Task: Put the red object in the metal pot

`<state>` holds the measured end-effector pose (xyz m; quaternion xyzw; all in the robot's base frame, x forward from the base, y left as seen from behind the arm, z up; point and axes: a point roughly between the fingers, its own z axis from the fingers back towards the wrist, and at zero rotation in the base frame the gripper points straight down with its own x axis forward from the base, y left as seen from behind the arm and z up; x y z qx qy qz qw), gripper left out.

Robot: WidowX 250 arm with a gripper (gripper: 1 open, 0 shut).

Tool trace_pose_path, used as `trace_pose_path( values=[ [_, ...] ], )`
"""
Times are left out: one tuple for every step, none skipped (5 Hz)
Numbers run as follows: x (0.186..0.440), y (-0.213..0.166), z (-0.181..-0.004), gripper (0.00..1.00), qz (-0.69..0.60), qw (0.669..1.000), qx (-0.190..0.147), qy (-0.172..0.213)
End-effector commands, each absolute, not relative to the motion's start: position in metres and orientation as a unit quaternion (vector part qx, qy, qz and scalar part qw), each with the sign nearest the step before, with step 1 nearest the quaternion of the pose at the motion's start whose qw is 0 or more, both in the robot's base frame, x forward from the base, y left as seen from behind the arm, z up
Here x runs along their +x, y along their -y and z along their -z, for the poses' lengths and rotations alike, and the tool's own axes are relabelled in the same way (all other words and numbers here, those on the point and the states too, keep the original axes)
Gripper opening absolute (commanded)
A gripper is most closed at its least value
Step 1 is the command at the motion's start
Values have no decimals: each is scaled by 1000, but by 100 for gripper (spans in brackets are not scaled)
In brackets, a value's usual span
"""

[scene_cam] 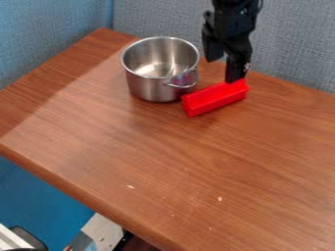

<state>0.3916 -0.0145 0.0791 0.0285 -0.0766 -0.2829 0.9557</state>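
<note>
The red object [215, 98] is a bright red elongated block lying flat on the wooden table [118, 147], just right of the metal pot [161, 68]. The pot is shiny steel, upright, and looks empty. My black gripper [222, 65] hangs directly above the block's far end, its fingers pointing down and spread open, with nothing between them. One fingertip [237, 71] reaches close to the block's top edge; whether it touches is unclear.
A blue textured wall [53, 29] stands behind the table on the left and back. The table's front edge runs diagonally at lower left, with floor clutter [26, 240] below it.
</note>
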Motion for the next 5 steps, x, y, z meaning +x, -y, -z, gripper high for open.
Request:
trace_pose_path(
  values=[
    [392, 21, -87, 100, 295, 951, 40, 86],
    [393, 23, -80, 100, 295, 952, 38, 78],
    [395, 22, -71, 100, 293, 953, 36, 65],
    [396, 21, -65, 100, 292, 954, 39, 53],
    [399, 20, -58, 0, 290, 955, 39, 41]
  ],
)
